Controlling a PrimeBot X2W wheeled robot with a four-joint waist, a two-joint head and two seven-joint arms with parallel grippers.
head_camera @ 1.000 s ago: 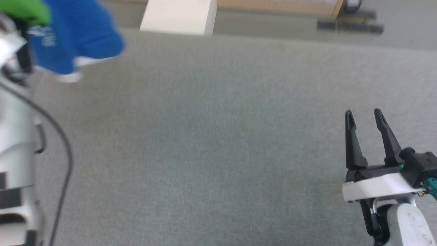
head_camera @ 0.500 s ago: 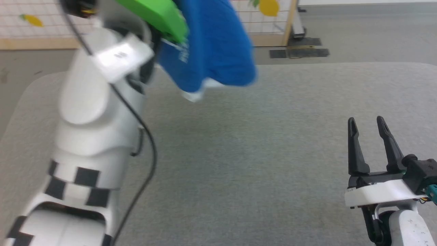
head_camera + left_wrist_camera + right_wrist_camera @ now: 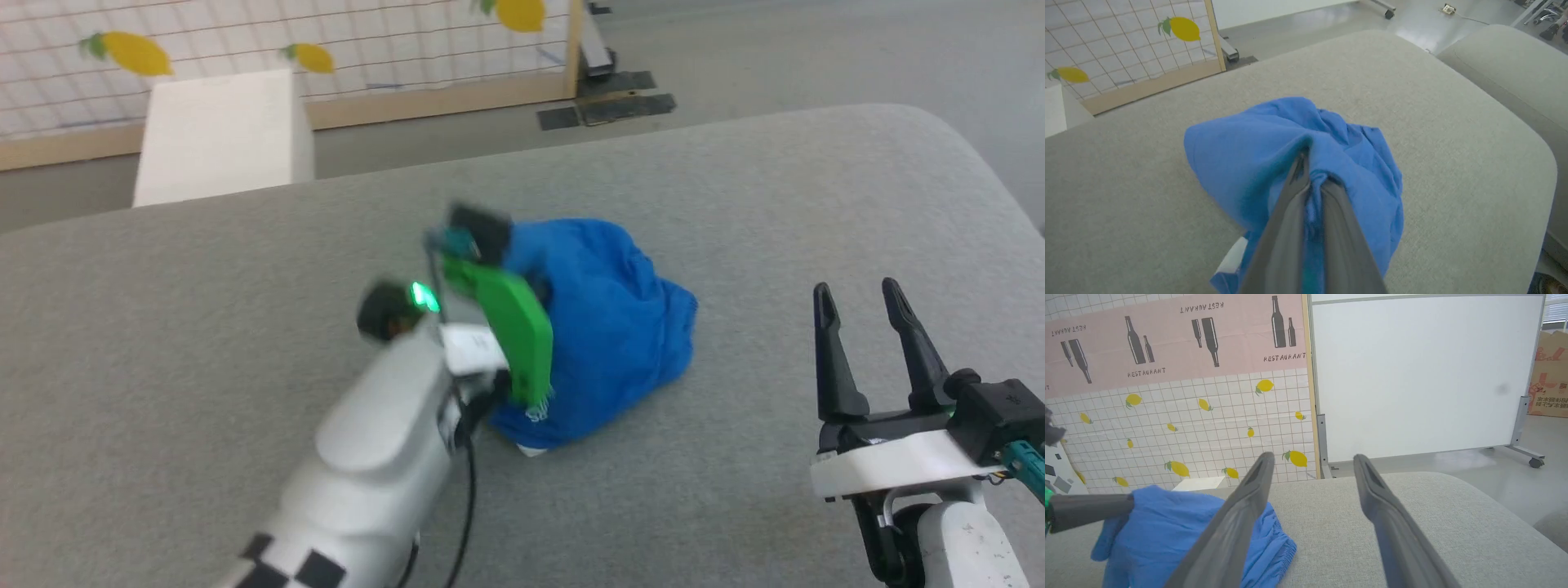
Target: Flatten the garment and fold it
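Note:
The garment (image 3: 612, 327) is a bunched heap of bright blue fabric resting on the grey padded surface (image 3: 245, 269), near its middle. A bit of white trim shows at its near edge. My left arm reaches in from the lower left, its green wrist part against the heap. In the left wrist view my left gripper (image 3: 1308, 167) is shut on a pinched fold at the top of the garment (image 3: 1241, 143). My right gripper (image 3: 857, 294) stands open at the lower right, apart from the cloth. In the right wrist view the right gripper (image 3: 1314, 459) is open and the garment (image 3: 1167, 526) lies at lower left.
A white box (image 3: 216, 135) stands beyond the surface's far edge, before a lemon-patterned partition (image 3: 245, 41). The surface rounds off at its right corner (image 3: 963, 155). A second grey cushion (image 3: 1506, 69) lies past it. A whiteboard on wheels (image 3: 1425, 375) stands behind.
The head camera has shifted. My left arm has brought the garment from hanging in the air down onto the grey surface, still gripped. The right gripper stays open but has moved a little.

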